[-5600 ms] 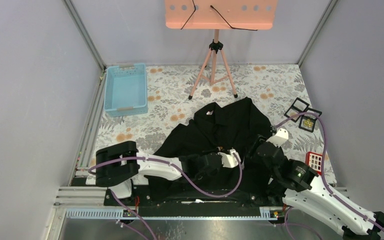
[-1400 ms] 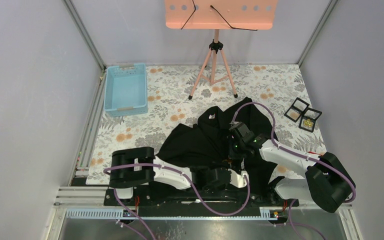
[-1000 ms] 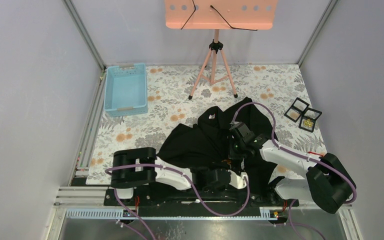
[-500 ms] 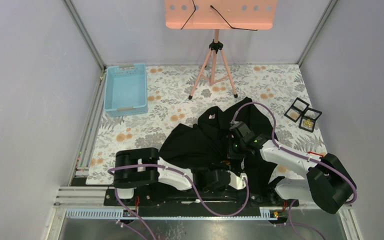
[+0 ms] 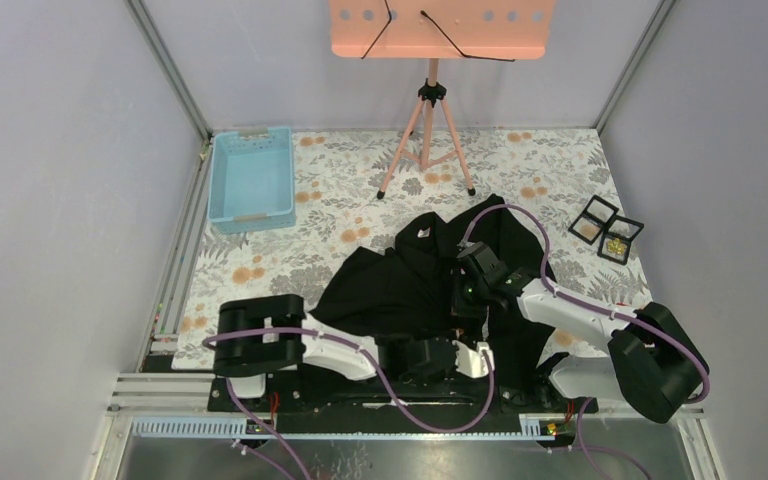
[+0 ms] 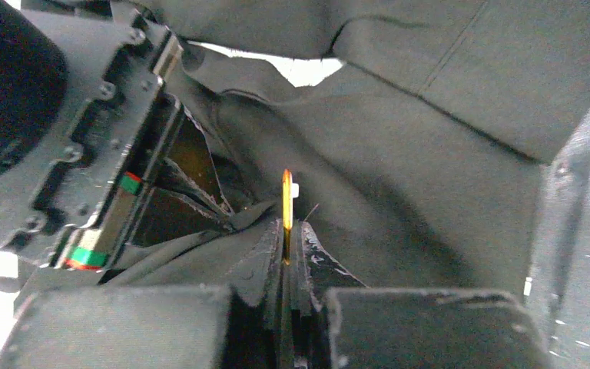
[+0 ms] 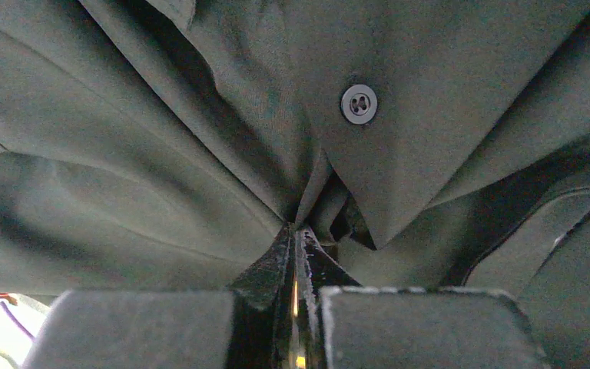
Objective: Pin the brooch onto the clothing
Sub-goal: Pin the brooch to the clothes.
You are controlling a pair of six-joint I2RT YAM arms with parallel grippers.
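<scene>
**Brooch edge-on in my left jaws, shirt fold pinched in my right**

My left gripper [image 6: 286,244] is clenched on the brooch [image 6: 286,201], which shows only as a thin gold sliver seen edge-on. Its long axis runs straight out from my fingertips, in line with the fingers. It points to the right, roughly along the near edge of the shirt [image 6: 430,146]. Black cloth bunches against both sides of my left fingertips, so the brooch is right at the shirt's surface. I cannot tell whether its pin has entered the cloth.

My right gripper [image 7: 296,234] is clenched on a raised fold of the shirt, just below a grey button [image 7: 359,103] on the shirt front. Seen from above, it rests on the middle of the shirt. My left gripper sits lower, at the shirt's near edge, and the two are close together. From my left wrist, the right gripper's body lies just to the left of the gold sliver, with a ridge of shirt cloth between them.

As I judge it, the coming move depends on that alignment: the sliver points past the pinched part of the shirt. My left jaws carry the brooch and are nearer, so they would push along the brooch's own axis while my right jaws hold the shirt taut. The soft cloth may give way instead of taking the pin.
</scene>
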